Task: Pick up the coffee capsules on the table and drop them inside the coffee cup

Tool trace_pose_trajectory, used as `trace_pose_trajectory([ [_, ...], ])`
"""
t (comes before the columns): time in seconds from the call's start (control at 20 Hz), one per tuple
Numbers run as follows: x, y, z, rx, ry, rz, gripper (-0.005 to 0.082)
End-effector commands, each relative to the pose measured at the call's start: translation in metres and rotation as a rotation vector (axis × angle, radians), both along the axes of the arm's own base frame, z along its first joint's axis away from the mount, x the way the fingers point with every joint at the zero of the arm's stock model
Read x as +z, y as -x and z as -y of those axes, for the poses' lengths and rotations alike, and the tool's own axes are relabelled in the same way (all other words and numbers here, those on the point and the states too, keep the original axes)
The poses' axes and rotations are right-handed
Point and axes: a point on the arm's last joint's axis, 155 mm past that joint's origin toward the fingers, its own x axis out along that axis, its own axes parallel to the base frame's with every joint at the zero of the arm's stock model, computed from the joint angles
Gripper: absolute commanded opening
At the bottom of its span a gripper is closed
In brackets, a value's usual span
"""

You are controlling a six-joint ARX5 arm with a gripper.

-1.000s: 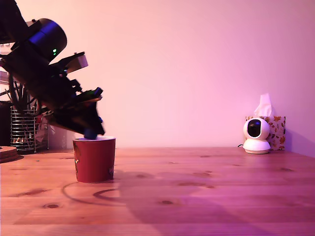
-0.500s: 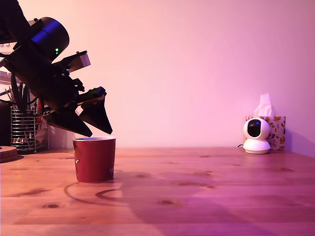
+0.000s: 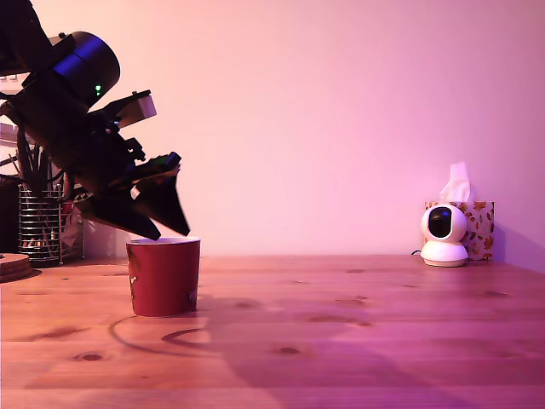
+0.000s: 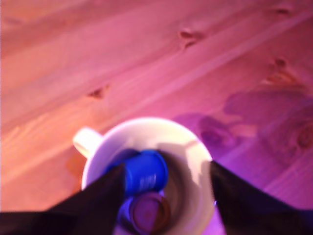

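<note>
Gripper (image 3: pixel 162 226) over the red cup (image 3: pixel 163 277), fingers spread and empty (blue capsule (image 4: pixel 144 171) and brown capsule (image 4: pixel 149 211) inside).

Lighting: strong pink-magenta cast over both views; moderate brightness, dimmer toward the table's front edge.

Exterior view: wall (image 3: pixel 341 102) evenly lit, brighter at 12 o'clock. Arm (image 3: pixel 81 145) reads as a near-black silhouette, detail lost; one small green indicator light glows on it. Broad soft shadow lies on the table (image 3: pixel 358 341) from 6 to 4 o'clock of the coffee cup (image 3: pixel 163 277). Focus fair; slight grain.

Wrist view: soft and blurred throughout, wood knots smeared. Cup interior (image 4: pixel 190 161) pale, nearly overexposed. Blue capsule (image 4: pixel 144 172) saturated, label illegible. Fingers (image 4: pixel 244 200) dark, featureless. Purple shadows at 3 o'clock.
</note>
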Motion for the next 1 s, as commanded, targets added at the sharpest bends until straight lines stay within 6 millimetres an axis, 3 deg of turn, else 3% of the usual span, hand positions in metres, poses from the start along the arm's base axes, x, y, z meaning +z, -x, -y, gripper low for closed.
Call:
trace_pose_trajectory([
  [0.0, 0.004, -0.003, 0.003, -0.008, 0.004, 0.012, 0.0251],
  [0.2, 0.011, 0.0, 0.007, -0.024, 0.021, 0.015, -0.0027],
  [0.65, 0.03, 0.009, 0.01, -0.039, 0.05, 0.022, -0.0024],
  [0.95, 0.101, 0.033, 0.011, -0.063, 0.092, 0.143, -0.0024],
])
